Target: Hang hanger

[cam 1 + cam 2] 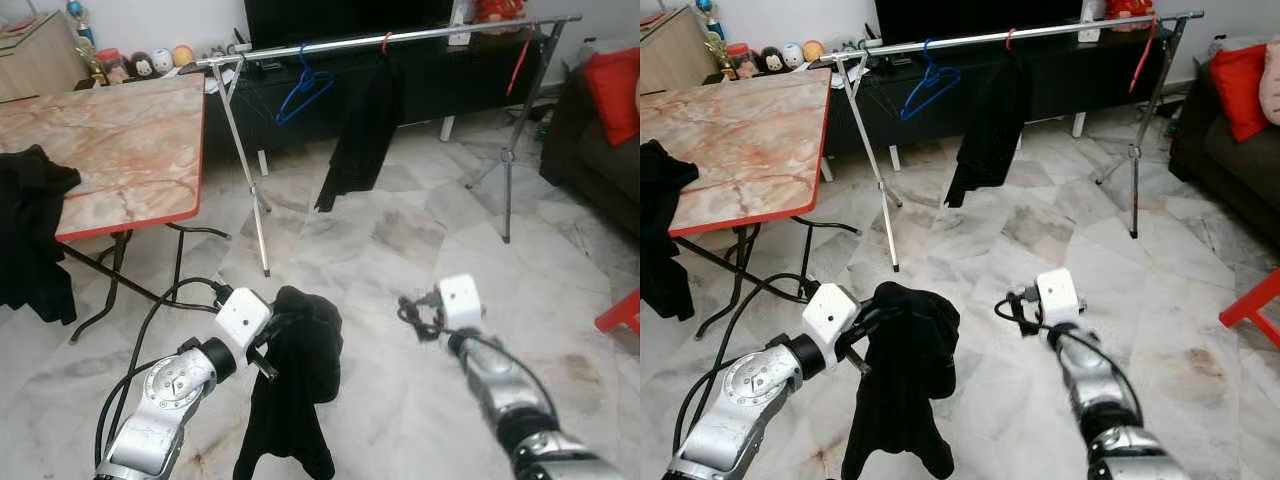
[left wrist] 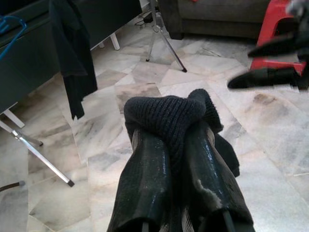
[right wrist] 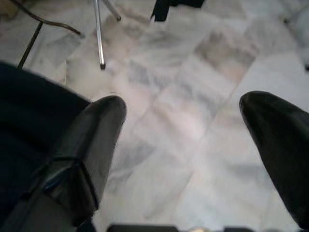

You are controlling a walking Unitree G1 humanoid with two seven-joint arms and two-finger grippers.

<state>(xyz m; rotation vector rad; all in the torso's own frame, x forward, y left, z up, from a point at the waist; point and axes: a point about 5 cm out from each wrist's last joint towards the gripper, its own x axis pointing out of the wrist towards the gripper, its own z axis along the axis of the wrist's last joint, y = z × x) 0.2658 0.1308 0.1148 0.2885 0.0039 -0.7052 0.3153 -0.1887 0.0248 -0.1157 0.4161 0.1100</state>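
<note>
at the far left a marble-patterned desk with a red edge (image 1: 120, 150) stands with dark clothing draped off its near corner. moving right, the left gripper (image 2: 176, 159) is clamped shut on a black knitted garment (image 1: 295, 385), a fold of the knit bunched over its two fingers while the rest dangles in front of the robot, low over the marble floor (image 1: 400, 250); no hanger frame can be made out inside the cloth. the garment looks soft, light and floppy, so it will likely sag and swing, and the hold seems best kept at the bunched top, or at a hanger hook if there is one inside. further right, the right gripper (image 3: 186, 145) hangs with fingers spread wide, empty. beyond, the long silver clothes rail on tripod legs (image 1: 400, 37) carries a blue plastic hanger (image 1: 305, 90) and a hung black garment (image 1: 360, 135), well apart from the held garment.
</note>
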